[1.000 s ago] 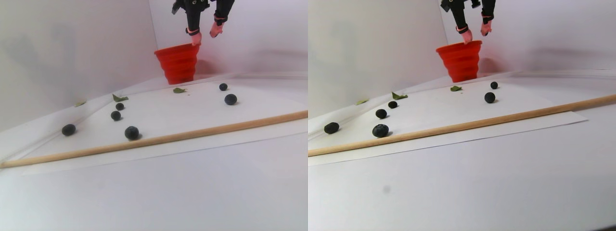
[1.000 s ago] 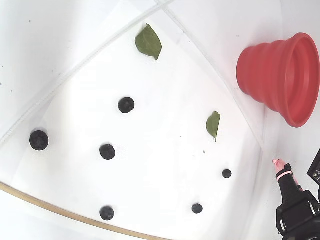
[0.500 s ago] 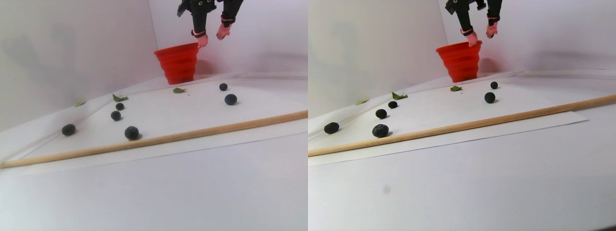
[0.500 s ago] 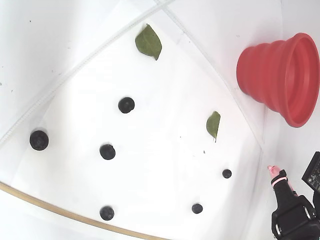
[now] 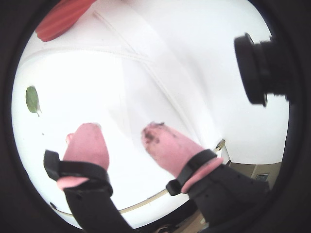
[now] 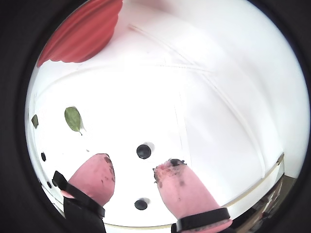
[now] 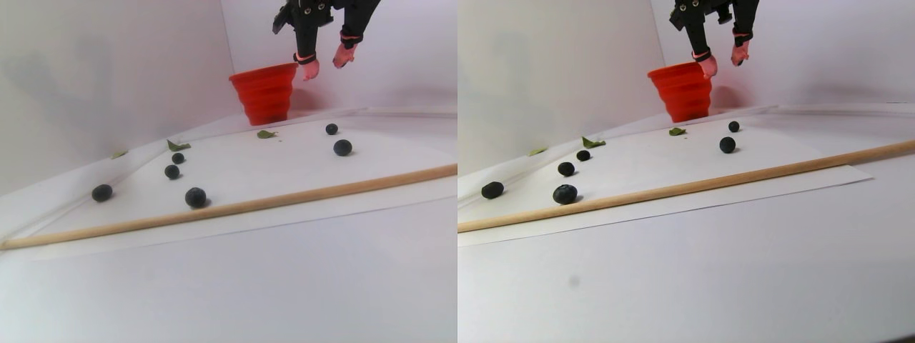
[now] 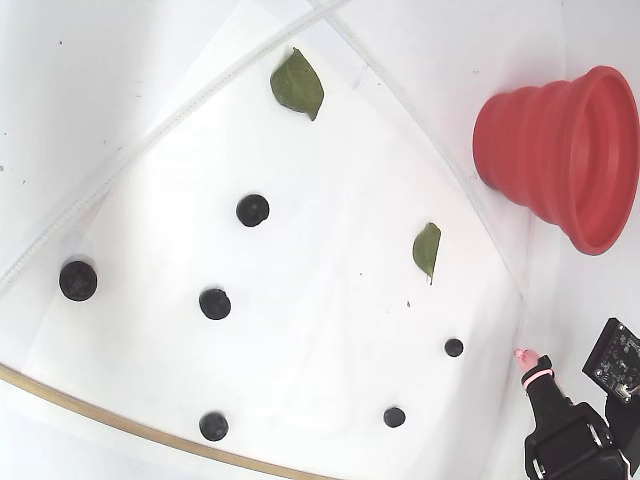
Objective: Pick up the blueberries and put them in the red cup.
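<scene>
Handling the blueberries (image 8: 215, 303) called for care: you had six small, light, soft, rolling berries loose on the white sheet (image 8: 330, 330), from 9 to 5 o'clock in the fixed view, best pinched gently across the middle. The gripper (image 7: 325, 63) hung spread and empty, pink fingertips (image 6: 181, 183) juice-stained. Compared with a second earlier, it had come lower and further from the red cup (image 8: 560, 155) at 2 o'clock.

Tool (image 6: 133, 177) raised – fingers spread, empty.
</scene>
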Robot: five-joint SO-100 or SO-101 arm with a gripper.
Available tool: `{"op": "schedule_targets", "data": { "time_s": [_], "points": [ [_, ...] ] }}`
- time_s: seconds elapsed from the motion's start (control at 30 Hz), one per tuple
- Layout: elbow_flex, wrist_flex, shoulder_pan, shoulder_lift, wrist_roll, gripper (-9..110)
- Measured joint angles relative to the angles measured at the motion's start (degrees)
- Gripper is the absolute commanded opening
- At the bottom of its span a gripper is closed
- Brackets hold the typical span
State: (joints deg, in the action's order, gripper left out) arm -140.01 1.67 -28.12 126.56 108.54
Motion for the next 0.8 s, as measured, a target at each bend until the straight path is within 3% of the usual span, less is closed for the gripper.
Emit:
{"op": "schedule_targets", "data": {
  "time_s": [0.8],
  "points": [
    [1.23,3.16,-1.41,-12.48,-1.23,16]
  ]
}}
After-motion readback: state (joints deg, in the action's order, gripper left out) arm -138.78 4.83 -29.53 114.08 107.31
